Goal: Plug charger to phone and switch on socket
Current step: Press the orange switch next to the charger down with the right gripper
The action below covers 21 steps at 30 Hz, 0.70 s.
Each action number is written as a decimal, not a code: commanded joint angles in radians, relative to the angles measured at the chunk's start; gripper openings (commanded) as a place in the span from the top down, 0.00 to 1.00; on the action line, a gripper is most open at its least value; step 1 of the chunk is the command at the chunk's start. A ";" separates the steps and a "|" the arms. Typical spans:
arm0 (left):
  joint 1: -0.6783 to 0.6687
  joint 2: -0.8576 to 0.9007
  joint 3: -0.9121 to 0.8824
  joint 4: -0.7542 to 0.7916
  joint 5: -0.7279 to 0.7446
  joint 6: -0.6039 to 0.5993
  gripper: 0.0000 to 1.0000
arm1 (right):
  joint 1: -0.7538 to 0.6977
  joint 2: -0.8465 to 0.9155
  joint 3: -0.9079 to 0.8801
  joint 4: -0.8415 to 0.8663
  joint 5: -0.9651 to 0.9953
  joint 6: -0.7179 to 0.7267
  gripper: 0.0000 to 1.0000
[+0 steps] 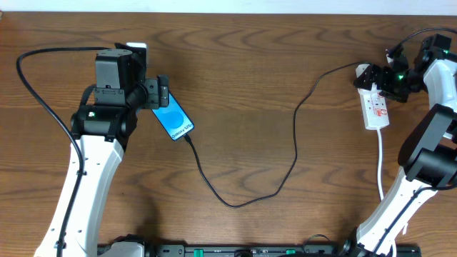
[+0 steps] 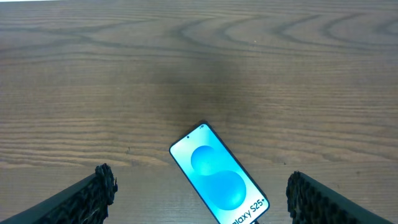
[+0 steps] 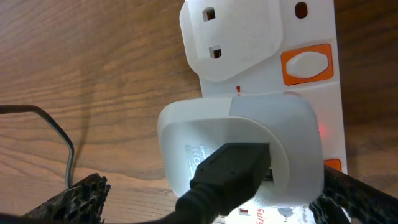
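phone (image 1: 173, 120) lies flat on the table (image 1: 250, 57), blue screen up, just under the left hand (image 2: 200, 183). that hand is open wide w/ nothing in it. charger (image 1: 295, 143) runs from the phone's end over to the socket (image 1: 376, 107). right hand (image 3: 217, 199) is open wide too, fingers either side of the white plug block (image 3: 242, 143).
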 commanded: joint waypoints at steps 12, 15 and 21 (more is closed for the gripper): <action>0.002 0.006 -0.003 0.001 -0.012 0.009 0.10 | 0.000 0.008 0.124 -0.136 0.313 0.180 0.01; 0.002 0.006 -0.003 0.001 -0.012 0.009 0.11 | 0.000 0.008 0.203 -0.197 0.345 0.180 0.01; 0.002 0.006 -0.003 0.001 -0.012 0.009 0.10 | 0.000 0.008 0.351 -0.304 0.347 0.199 0.01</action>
